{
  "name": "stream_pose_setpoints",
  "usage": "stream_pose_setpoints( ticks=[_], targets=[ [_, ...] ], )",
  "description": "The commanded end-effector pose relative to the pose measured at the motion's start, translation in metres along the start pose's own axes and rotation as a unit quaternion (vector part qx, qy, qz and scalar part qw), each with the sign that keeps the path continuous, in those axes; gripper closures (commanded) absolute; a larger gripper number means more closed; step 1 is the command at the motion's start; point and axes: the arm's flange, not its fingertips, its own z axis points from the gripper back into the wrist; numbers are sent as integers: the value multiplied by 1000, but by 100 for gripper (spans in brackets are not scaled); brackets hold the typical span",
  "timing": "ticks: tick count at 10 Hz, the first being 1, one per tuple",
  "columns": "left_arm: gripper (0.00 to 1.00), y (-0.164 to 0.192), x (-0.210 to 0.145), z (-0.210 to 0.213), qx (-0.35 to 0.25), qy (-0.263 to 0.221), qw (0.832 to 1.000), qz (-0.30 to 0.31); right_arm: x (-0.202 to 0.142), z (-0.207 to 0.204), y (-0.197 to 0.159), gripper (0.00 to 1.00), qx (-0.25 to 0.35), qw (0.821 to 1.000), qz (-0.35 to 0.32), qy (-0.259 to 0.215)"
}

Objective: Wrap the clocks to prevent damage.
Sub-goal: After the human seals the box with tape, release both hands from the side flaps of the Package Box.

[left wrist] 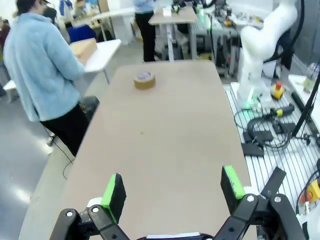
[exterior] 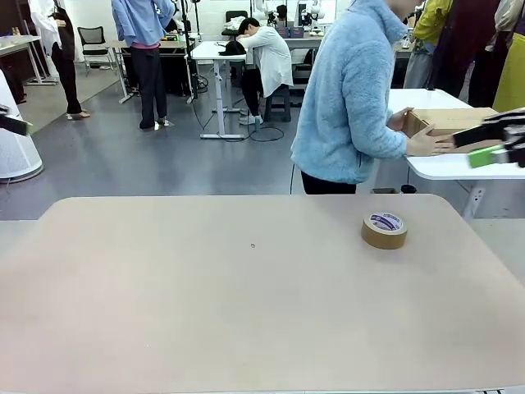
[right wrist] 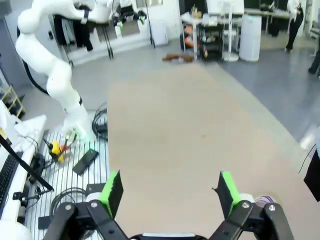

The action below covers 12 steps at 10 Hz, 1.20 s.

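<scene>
L hand [left wrist: 172, 192] apart | R hand [right wrist: 170, 190] apart | tape roll [exterior: 384, 229] on table [exterior: 205, 312], far from both

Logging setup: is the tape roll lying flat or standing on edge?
Flat: the tape roll rests on the table, its hole facing up.

Open workshop with glossy grey floor [exterior: 123, 156] catching pale reflections of overhead light. Beige rounded-corner table [exterior: 246, 312] in the foreground. White height-adjustable desk [exterior: 215, 51] mid-room, cables trailing at its foot. Black office chair [exterior: 95, 41] at far left, beside another white desk [exterior: 16, 43]. White table [exterior: 447, 164] at right. In the right wrist view, black equipment rack [right wrist: 210, 42] and white cylindrical unit [right wrist: 250, 30] along the far wall.
</scene>
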Motion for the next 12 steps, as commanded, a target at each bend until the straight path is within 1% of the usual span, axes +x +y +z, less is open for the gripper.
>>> stream_pose_setpoints(
  ticks=[1,2,4,6,7,12],
  targets=[
    [0,2,-3,35,21,-32,999,0,-17,27,7,0,-2,999,-7,-52],
    [0,-6,-4,51,35,-37,999,-4,-16,43,13,0,-7,998,-8,-57],
    [0,-16,-11,68,52,-48,997,-1,-11,65,20,0,-33,998,-15,-50],
    [0,-13,-20,64,51,-38,998,12,-7,68,19,0,-58,997,-33,-42],
    [0,-19,-13,73,55,-38,998,14,-15,73,24,0,-37,998,-17,-47],
    [0,-19,-13,73,55,-38,998,14,-15,73,24,0,-37,998,-17,-47]
  ],
)
